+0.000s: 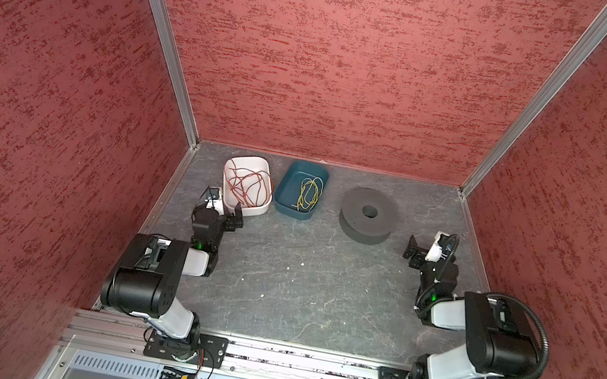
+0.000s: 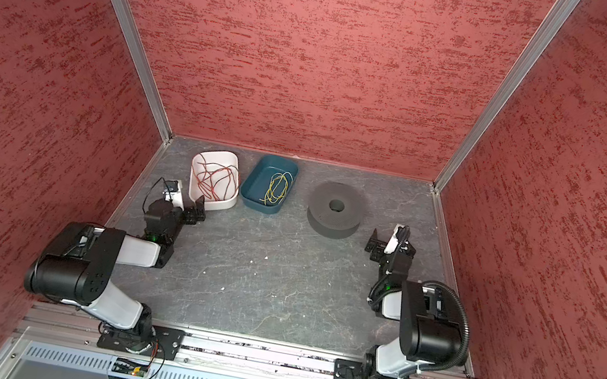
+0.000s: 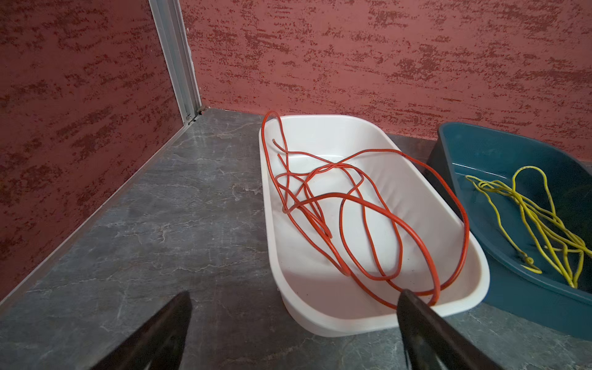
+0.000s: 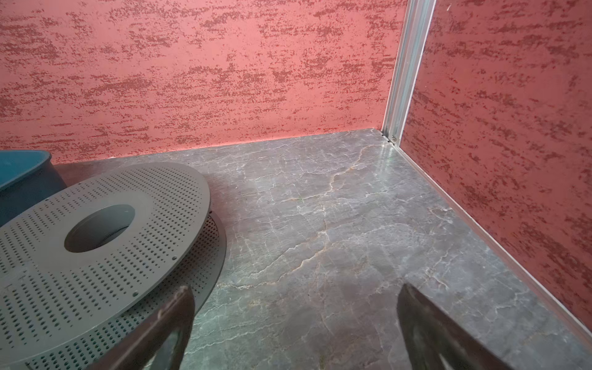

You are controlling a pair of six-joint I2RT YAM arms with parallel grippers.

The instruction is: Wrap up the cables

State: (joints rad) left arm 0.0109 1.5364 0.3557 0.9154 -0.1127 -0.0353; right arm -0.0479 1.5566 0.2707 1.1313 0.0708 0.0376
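Inside the white tub [image 3: 336, 320] at the back left of the surface [image 1: 299, 274], the cables [image 1: 246, 188] lay in a loose red tangle, with one loop riding over the rim. Just beside the tub's near end hung the left hand [image 3: 294, 298], its fingers spread wide and holding nothing. Next to the white tub sat a teal tub [image 1: 291, 211] with yellow wires [image 1: 309, 193], then a grey spool [image 1: 367, 227]. Near the spool, the right hand [image 4: 297, 290] was spread wide too, and empty.

No readable text from my end: I see no label, brand or number on the white tub [image 3: 320, 320], blue tub [image 3: 528, 304] or grey spool [image 4: 144, 256].
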